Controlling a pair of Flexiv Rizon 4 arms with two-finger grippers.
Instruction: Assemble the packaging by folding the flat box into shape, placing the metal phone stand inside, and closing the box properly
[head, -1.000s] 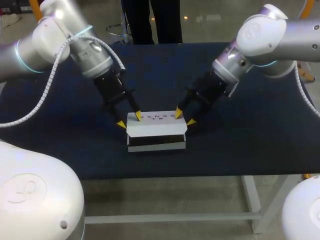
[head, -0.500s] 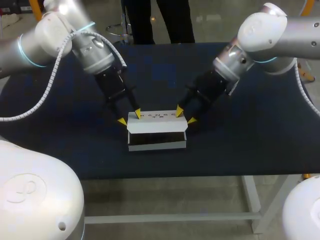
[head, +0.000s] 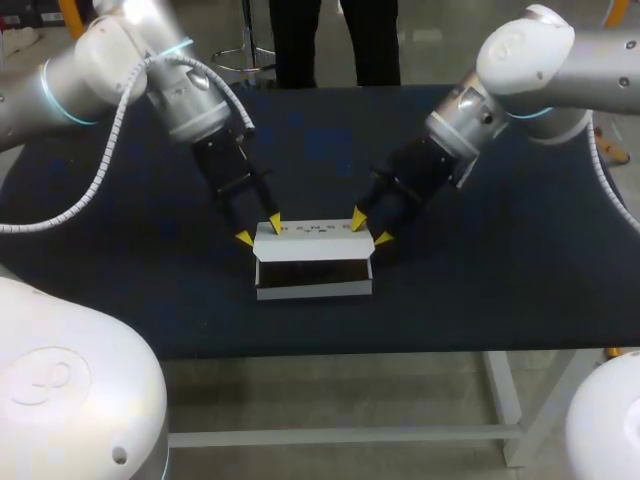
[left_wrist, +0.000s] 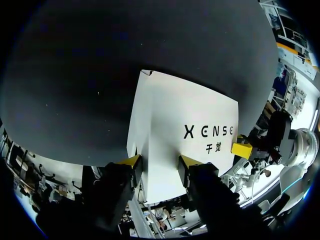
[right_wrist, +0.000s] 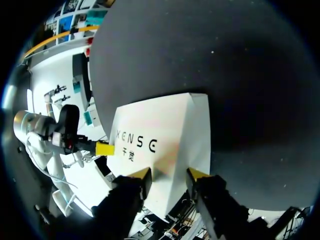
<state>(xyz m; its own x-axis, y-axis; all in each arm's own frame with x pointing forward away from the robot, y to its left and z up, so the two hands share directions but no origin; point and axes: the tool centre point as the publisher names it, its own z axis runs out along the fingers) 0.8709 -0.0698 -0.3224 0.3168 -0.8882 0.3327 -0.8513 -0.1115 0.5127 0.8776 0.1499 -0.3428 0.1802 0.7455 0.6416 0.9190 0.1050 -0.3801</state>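
The left arm (head: 100, 75) is brought in from the table's far left corner. The left gripper (head: 258, 232) is set at the left end of the raised lid (head: 313, 243) of a white cardboard box (head: 313, 291). Its fingertips (left_wrist: 133, 161) are held a narrow way apart with the lid's left corner between them: one tip is placed by the lid's end and the other is laid against its printed face. The box is found on the dark cloth-covered table (head: 480, 300), about midway between the left and right edges and nearer the front edge than the far one. It is stood upright with its long side along the front edge. The lid is joined at the far wall and tilted up, so the inside is left open to view. The inside is seen as dark, and its contents cannot be made out. At the lid's right end the right gripper (head: 370, 231) is placed in mirror fashion, its fingers likewise narrowly parted astride the right corner. The right arm (head: 540, 50) is carried in from the far right corner.
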